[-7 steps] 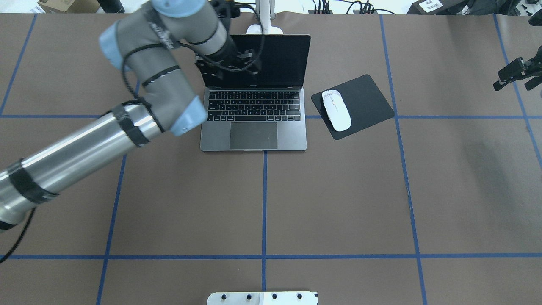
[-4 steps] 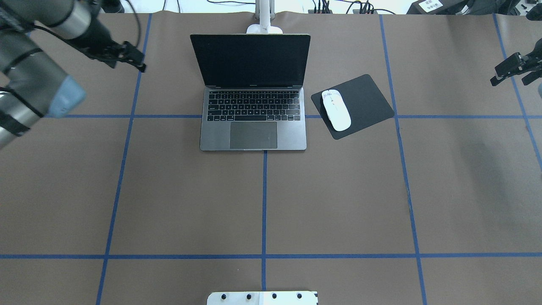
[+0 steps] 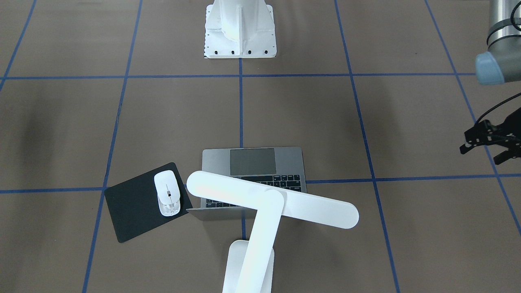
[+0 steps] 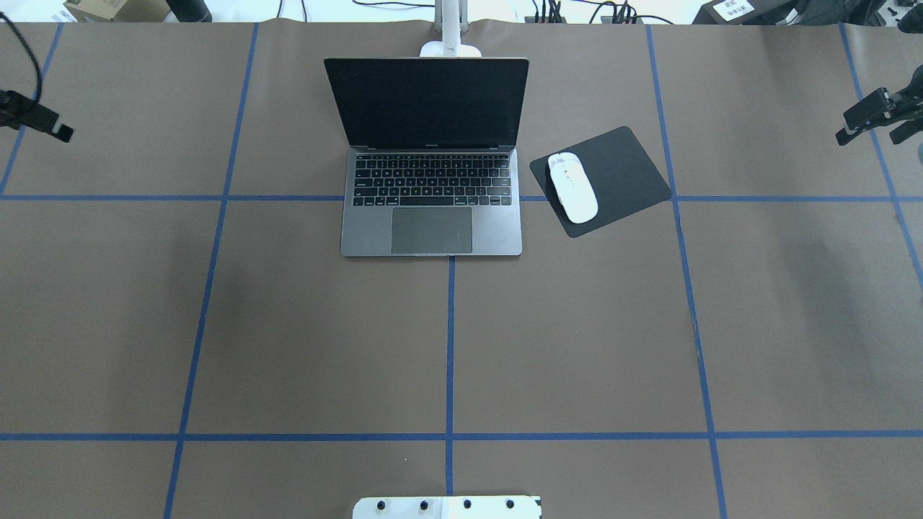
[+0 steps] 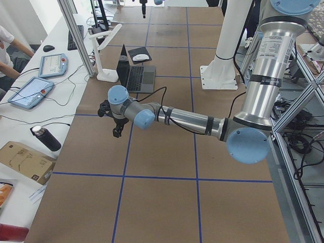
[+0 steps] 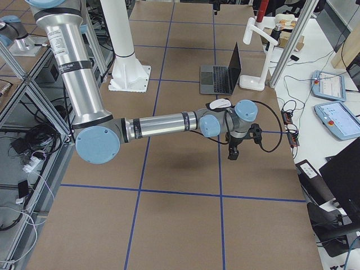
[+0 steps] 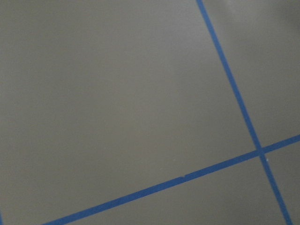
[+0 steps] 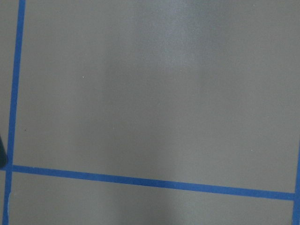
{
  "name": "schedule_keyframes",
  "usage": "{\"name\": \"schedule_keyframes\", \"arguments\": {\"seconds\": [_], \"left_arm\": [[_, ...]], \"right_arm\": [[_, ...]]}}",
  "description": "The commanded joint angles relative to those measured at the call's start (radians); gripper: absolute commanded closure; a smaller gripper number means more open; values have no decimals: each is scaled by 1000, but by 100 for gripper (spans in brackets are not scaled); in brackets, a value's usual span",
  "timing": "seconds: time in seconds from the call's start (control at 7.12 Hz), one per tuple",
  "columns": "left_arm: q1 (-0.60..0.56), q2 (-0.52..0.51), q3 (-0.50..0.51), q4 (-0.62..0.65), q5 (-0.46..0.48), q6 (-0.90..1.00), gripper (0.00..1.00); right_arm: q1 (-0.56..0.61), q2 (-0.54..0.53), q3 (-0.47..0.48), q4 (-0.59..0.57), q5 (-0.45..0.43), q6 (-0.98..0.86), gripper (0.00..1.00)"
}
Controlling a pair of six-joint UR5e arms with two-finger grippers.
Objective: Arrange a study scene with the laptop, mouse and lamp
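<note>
The laptop point(image 4: 431, 209) stands open at the table's far middle, its screen dark; the front-facing view shows its trackpad point(image 3: 252, 161). The white mouse point(image 4: 572, 187) lies on a black mat point(image 4: 620, 173) to its right and also shows in the front-facing view point(image 3: 167, 197). The white lamp point(image 3: 272, 202) stands behind the laptop with its bar head over the lid; its base point(image 4: 451, 49) shows overhead. My left gripper point(image 3: 482, 154) is open and empty, far left of the laptop. My right gripper point(image 4: 876, 126) is open and empty at the table's right edge.
The white robot pedestal point(image 3: 240, 28) is bolted at the near middle edge. Blue tape lines point(image 4: 449, 346) cross the brown table. Both wrist views show only table and tape. Tablets point(image 5: 30, 91), a bottle point(image 5: 45, 137) and a box lie beyond the far edge.
My left arm has pulled back from the laptop's screen to the table's left edge. The laptop stays open. The right gripper has barely moved.
</note>
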Motion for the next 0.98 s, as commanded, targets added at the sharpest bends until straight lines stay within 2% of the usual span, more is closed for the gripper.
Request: {"name": "schedule_keyframes", "arguments": {"seconds": [0.0, 0.14, 0.56, 0.7, 0.84], "left_arm": [[-86, 29, -4, 181, 43, 200, 0], [-120, 27, -4, 261, 43, 256, 0], [-122, 36, -6, 277, 39, 249, 0], [-124, 68, -16, 275, 30, 247, 0], [-122, 113, -69, 275, 29, 245, 0]], "right_arm": [[2, -84, 109, -1, -27, 13, 1], [4, -130, 157, -1, -27, 13, 1], [13, -189, 215, 1, -25, 4, 1], [13, -187, 215, -1, -25, 4, 1], [16, -192, 227, -1, -24, 13, 1]]}}
